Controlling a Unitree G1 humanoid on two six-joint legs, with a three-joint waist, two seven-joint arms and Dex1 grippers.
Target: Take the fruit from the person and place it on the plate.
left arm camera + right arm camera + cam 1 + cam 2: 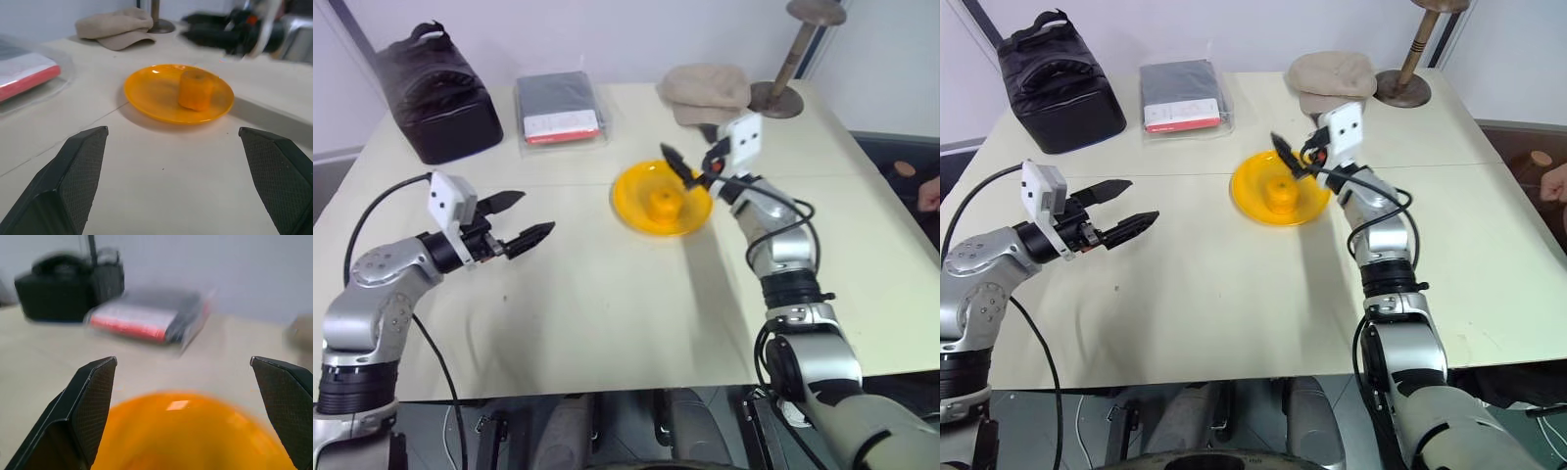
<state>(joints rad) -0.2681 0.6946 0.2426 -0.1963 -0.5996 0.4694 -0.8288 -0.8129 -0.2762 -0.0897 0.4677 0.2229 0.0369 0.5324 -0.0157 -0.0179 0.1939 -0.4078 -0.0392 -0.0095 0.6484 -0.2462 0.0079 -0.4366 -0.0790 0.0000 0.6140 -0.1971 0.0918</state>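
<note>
The fruit [661, 204], a small chunky orange piece, stands upright in the middle of the round yellow plate [631, 196] at the table's centre. My right gripper [690, 157] is held open well above the plate's far right rim, with nothing between its fingers. In the right wrist view the plate [186, 435] lies below the spread fingers. My left gripper [536, 213] is open over bare table well left of the plate, pointing toward it; its wrist view has the fruit [195, 89] on the plate [151, 93]. The person's hand [930, 194] shows at the far right edge.
A black bag [435, 93] sits at the back left. Beside it lies a flat dark package with a red stripe [560, 108]. A beige cap [707, 90] and a wooden stand [793, 59] are behind the plate. The table's near half is bare.
</note>
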